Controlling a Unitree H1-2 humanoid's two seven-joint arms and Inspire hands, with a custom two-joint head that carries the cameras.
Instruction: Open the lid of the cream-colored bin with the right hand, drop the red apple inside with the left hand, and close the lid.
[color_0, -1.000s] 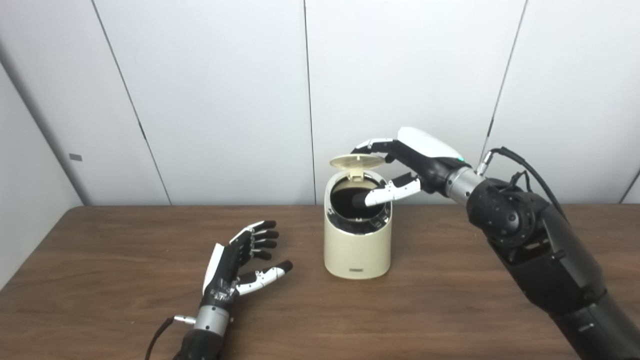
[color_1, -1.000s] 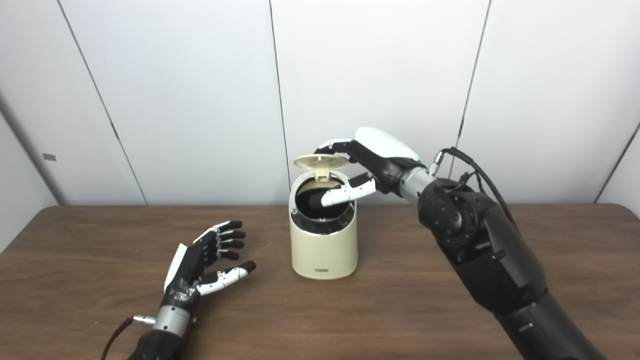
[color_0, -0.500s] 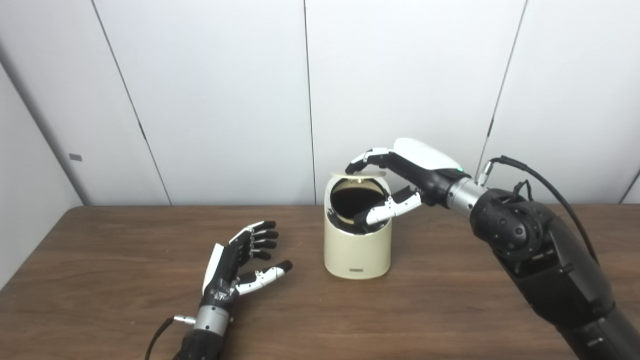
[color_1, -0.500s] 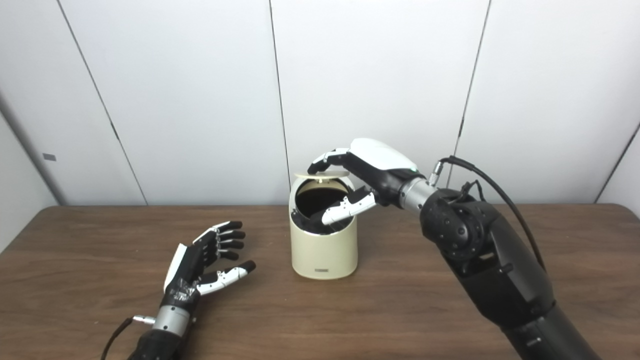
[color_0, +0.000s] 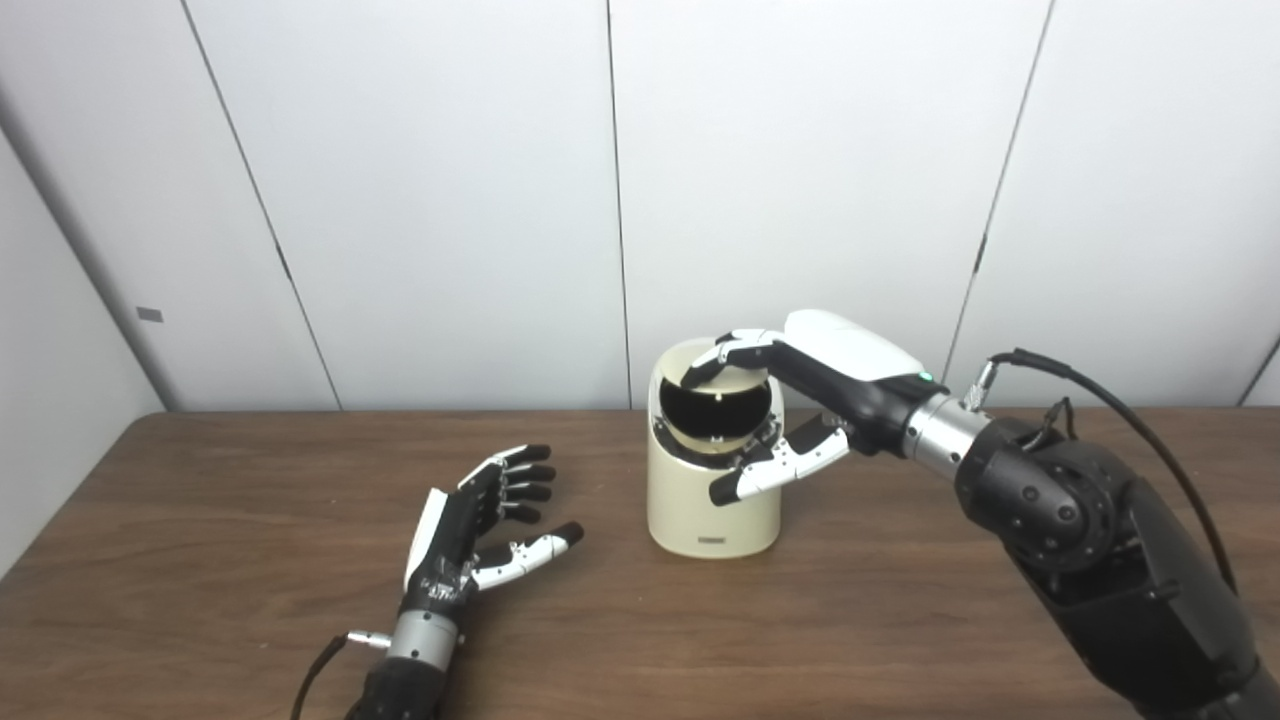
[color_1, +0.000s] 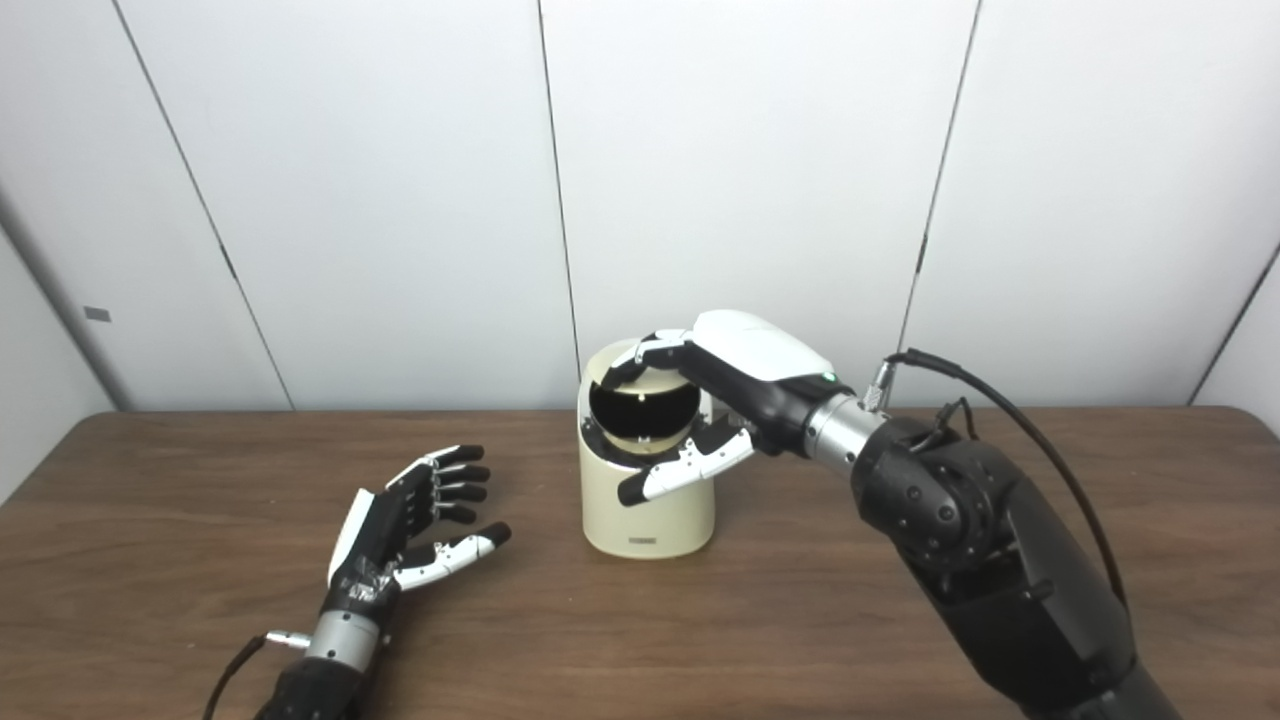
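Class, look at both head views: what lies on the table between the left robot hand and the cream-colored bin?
Nothing: only bare table separates the left robot hand from the cream-colored bin, in both views.

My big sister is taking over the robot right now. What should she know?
Right hand: fingers spread, fingertips on top of the lid, pressing it down; it grips nothing.
Left hand: open, palm facing right, held a little above the table, holding nothing.
Cream-colored bin: upright mid-table. Its lid is tilted low over the opening, not yet shut; a dark gap shows.
No apple is visible anywhere; whether it lies inside the bin cannot be seen.
Left: press the lid fully closed, then lift the right hand away.
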